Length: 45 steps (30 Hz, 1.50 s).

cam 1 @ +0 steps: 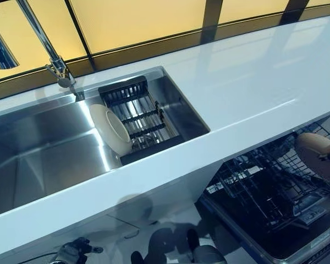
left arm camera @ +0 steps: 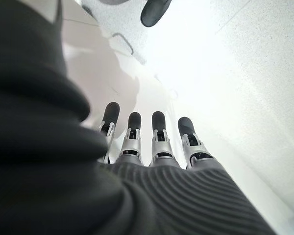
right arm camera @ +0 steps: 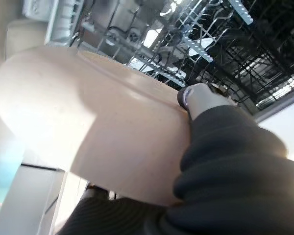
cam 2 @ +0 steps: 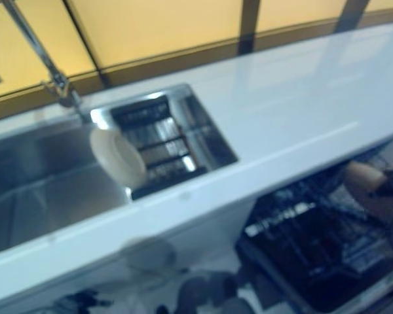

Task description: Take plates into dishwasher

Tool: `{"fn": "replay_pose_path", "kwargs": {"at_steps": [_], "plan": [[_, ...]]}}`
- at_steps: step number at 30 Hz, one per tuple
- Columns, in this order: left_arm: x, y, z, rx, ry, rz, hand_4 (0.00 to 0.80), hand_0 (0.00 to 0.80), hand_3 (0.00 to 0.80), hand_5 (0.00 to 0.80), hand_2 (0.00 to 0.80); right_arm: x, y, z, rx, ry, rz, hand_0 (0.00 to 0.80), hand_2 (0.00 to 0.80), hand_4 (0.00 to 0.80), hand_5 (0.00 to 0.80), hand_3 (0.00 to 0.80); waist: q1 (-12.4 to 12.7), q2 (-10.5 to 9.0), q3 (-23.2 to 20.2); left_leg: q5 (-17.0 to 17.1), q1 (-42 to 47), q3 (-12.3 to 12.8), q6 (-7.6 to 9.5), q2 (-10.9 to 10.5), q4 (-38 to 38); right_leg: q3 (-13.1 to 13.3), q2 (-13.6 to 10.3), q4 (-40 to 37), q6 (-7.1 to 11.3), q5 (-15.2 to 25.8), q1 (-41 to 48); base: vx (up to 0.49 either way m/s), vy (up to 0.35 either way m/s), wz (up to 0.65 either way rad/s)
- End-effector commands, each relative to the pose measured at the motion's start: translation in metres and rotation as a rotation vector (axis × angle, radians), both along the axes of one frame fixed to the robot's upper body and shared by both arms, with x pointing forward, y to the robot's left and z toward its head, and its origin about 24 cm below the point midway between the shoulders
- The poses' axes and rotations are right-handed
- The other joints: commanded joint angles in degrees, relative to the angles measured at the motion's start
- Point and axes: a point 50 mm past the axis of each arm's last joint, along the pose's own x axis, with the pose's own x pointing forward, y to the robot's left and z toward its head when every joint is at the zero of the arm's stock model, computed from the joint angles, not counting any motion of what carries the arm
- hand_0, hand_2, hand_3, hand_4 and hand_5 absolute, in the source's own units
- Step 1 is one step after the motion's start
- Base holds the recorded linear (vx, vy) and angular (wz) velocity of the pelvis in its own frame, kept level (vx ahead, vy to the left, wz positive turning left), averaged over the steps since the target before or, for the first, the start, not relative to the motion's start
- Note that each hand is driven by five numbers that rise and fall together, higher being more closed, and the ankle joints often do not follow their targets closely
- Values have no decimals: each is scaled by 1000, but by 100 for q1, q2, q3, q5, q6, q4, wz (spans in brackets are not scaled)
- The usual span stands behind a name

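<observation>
Our right robot hand (right arm camera: 196, 98) grips a round cream plate (right arm camera: 88, 122) by its rim, thumb curled over the edge, above the black wire dishwasher rack (cam 1: 264, 187). We judge that the plate could strike the tines or slip from so narrow a hold. Our left robot hand (left arm camera: 147, 142) hangs low, fingers relaxed and empty. Well away, a second cream plate (cam 1: 111, 129) leans in the steel sink (cam 1: 38, 154) of the white table (cam 1: 253, 82).
</observation>
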Motion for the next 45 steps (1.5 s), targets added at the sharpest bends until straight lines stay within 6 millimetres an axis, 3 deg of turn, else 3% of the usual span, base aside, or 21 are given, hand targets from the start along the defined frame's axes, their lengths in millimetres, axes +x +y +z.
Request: {"fn": "replay_pose_path", "kwargs": {"at_steps": [1,13,32,45], "plan": [[24,29,24,106,-31,-48,0,0,0,0,0,20,5,12,1,-113,-27,800,800,800,800,800,265,-341,-36,-228,266,-173,-10,125,17,-197,-291,26,429,-50,45,4,-10,5],[34,22,24,93,-39,-73,0,0,0,0,0,27,10,-28,84,-3,-102,800,800,800,800,800,446,-213,39,-218,251,-267,-15,102,17,-296,-362,27,422,-56,73,-2,1,5],[46,11,24,77,-71,-93,0,0,0,0,0,-3,5,-104,180,209,-274,800,800,800,800,800,737,-53,140,-182,210,-410,-39,118,17,-498,-458,16,420,-60,108,-17,-9,5],[51,4,22,82,-89,-118,0,0,0,0,0,-12,9,-125,178,248,-328,800,800,800,800,800,818,-18,198,-177,169,-467,-35,104,17,-561,-501,16,435,-32,59,-16,-11,2]]}}
